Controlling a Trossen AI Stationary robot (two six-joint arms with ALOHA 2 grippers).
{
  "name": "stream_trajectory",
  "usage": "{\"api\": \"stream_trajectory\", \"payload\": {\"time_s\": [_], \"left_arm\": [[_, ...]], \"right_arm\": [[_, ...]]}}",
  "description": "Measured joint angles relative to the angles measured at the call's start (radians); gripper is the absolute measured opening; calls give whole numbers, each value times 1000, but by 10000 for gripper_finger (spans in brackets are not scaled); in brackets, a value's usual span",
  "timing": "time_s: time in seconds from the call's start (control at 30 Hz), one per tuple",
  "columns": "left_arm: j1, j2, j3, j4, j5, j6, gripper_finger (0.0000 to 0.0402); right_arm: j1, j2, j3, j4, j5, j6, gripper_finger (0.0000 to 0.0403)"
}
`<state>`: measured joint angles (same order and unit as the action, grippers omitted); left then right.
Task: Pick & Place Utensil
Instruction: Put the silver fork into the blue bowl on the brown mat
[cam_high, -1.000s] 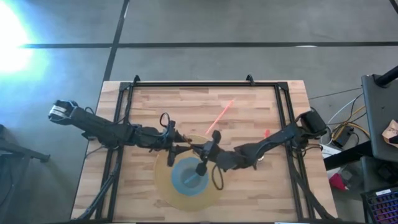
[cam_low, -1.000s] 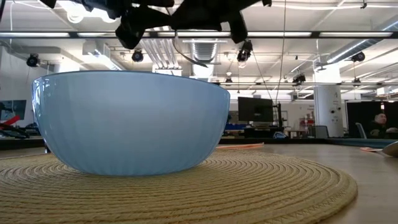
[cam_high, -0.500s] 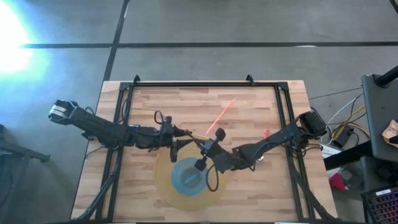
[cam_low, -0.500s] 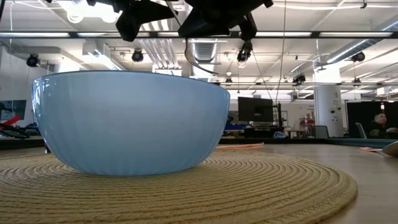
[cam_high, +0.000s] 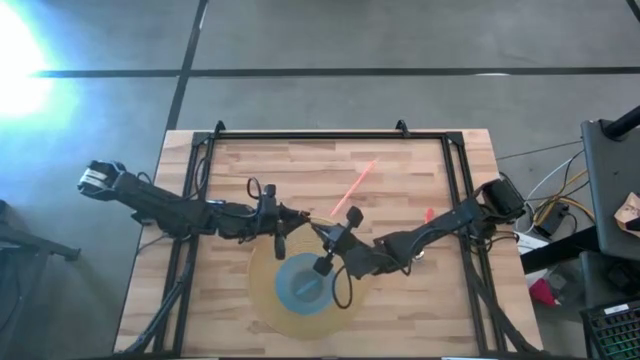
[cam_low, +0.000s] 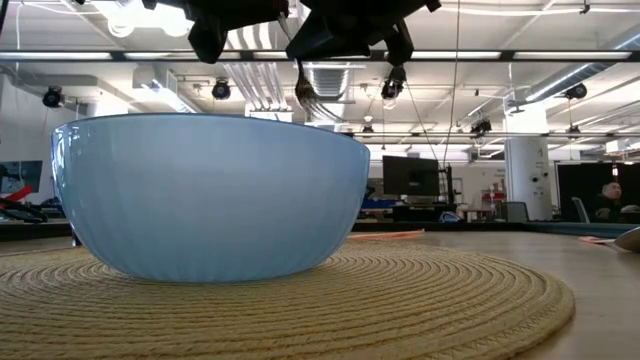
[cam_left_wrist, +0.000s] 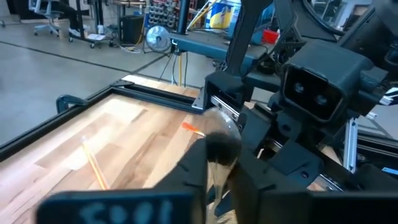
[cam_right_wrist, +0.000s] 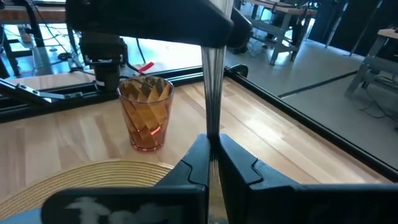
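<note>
Both the left gripper (cam_high: 300, 222) and right gripper (cam_high: 318, 232) clamp one metal fork (cam_right_wrist: 214, 87); only the low view shows its tines above the blue bowl (cam_low: 210, 195).

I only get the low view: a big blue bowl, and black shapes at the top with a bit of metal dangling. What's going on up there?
Observer: Those shapes are two robot arms. From above they meet over the edge of the mat, just past the bowl.
Operator: And the metal bit?
Observer: It's a utensil. The right gripper is shut on its handle.
Operator: What's the other arm doing?
Observer: The left gripper is pinching the same utensil, so both have hold of it.
Operator: Is anything hidden behind the bowl?
Observer: Yes, an amber cup stands upright on the wood beside the mat.
</note>
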<state>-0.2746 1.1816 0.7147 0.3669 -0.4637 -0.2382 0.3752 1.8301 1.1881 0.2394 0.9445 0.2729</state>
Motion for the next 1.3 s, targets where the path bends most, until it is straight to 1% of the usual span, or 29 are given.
{"api": "stream_trajectory", "payload": {"time_s": [0.07, 0.1, 0.37, 0.5, 0.67, 0.8, 0.97, 1.07, 1.23, 1.3], "left_arm": [[0, 0, 0, 0, 0, 3, 11], [0, 0, 0, 1, 2, 3, 7], [-2, 0, 0, 1, 4, 13, 4], [-6, 0, 0, 0, 4, 12, 3], [-9, -1, 0, -6, 4, 4, 2], [-11, -14, -1, -37, 9, -14, 1], [-11, -56, -1, -108, 11, -59, 1], [-9, -91, -1, -149, 42, -89, 1], [10, -169, -1, -219, 164, -172, 1], [27, -205, -1, -255, 195, -205, 1]], "right_arm": [[0, 0, 0, 0, -2, 0, 13], [0, 0, -1, 0, -2, -1, 13], [0, 0, -1, 0, -2, -52, 12], [0, -9, -1, -17, -8, -46, 18], [0, -34, -1, -68, -17, -41, 60], [0, -77, -1, -151, -15, -37, 98], [0, -148, -1, -270, -64, -36, 129], [0, -197, -2, -336, -85, -37, 141], [0, -273, -20, -443, -89, -37, 150], [0, -295, -29, -453, -89, -37, 150]]}}
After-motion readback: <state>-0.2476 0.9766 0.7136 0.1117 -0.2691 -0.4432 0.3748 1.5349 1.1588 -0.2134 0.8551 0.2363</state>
